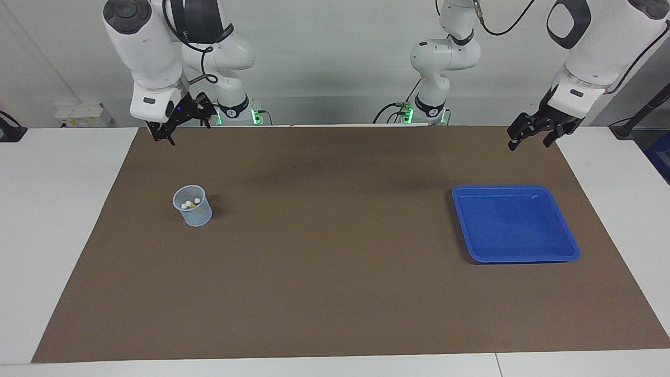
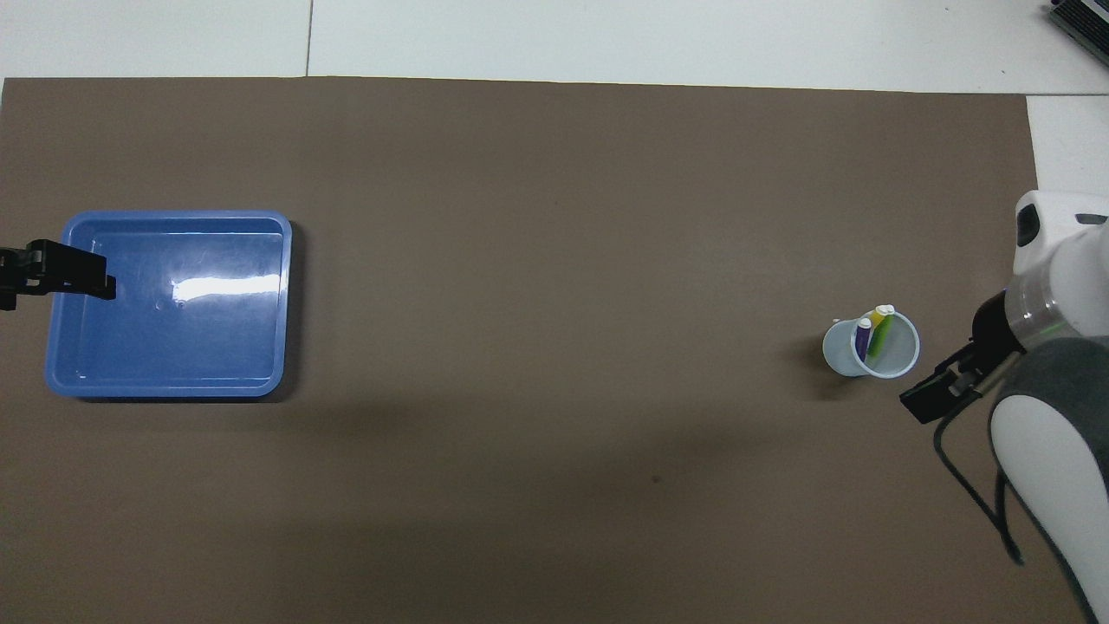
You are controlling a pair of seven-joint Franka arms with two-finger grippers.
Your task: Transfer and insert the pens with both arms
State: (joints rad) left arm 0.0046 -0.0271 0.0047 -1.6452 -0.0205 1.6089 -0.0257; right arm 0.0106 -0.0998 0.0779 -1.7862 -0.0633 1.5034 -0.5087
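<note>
The purple pen (image 2: pixel 862 340), yellow pen (image 2: pixel 877 319) and green pen (image 2: pixel 880 336) stand together in a clear plastic cup (image 2: pixel 839 351) toward the right arm's end of the table. In the facing view only their whitish ends (image 1: pixel 187 204) show inside the cup (image 1: pixel 194 214). My right gripper (image 1: pixel 162 135) hangs in the air over the mat's edge at the robots' end, apart from the cup; it also shows in the overhead view (image 2: pixel 931 399). My left gripper (image 1: pixel 529 137) is open and empty, raised over the mat near the blue tray (image 1: pixel 570 246).
The blue tray (image 2: pixel 173 386) holds nothing and lies toward the left arm's end of the table. A brown mat (image 1: pixel 335 272) covers the white table (image 1: pixel 57 220). The arm bases (image 1: pixel 429 104) stand at the robots' end.
</note>
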